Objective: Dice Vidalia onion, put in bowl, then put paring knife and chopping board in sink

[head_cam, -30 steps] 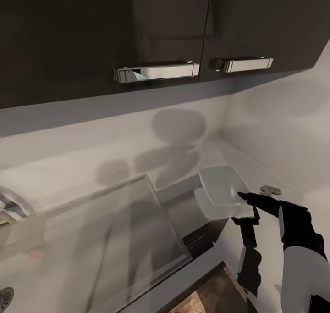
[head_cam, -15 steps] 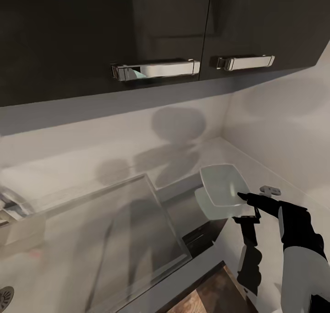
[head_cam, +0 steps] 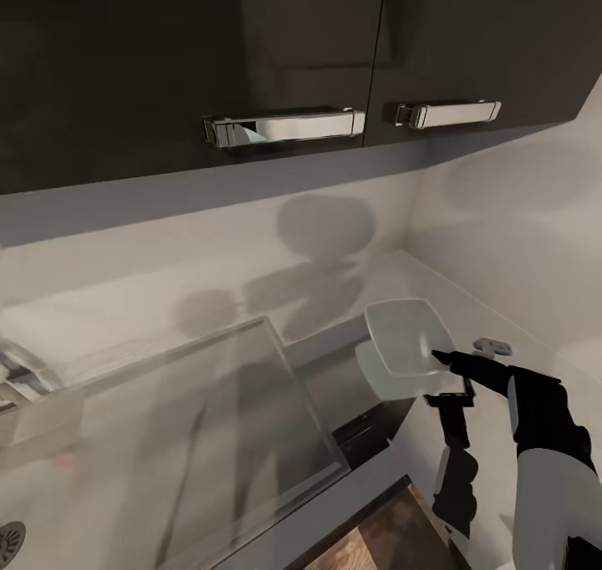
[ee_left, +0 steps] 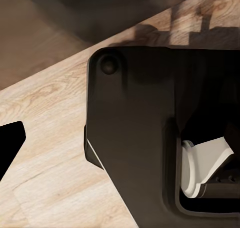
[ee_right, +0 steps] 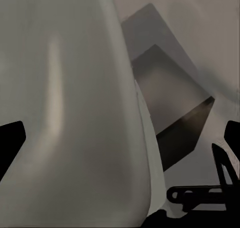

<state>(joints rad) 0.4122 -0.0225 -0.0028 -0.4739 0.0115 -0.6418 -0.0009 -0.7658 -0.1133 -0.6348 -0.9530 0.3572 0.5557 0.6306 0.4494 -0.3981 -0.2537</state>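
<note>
Right gripper (head_cam: 441,376) at bowl (head_cam: 405,336) rim, lifted off counter (head_cam: 468,319); fingers wide open, not pinching rim. Left fingers: cannot tell. Onion, knife unseen; progress unclear.

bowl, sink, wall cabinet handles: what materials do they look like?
Bowl: white, glossy, likely ceramic or plastic; soft sheen, smooth rounded rim. Sink: grey brushed steel by its dull, streaky reflections. Cabinet handles: polished chrome-like metal, with mirror-bright highlights. It is a render, so these are looks only.

Right tool (head_cam: 441,378) at bowl (head_cam: 401,333) rim
</note>
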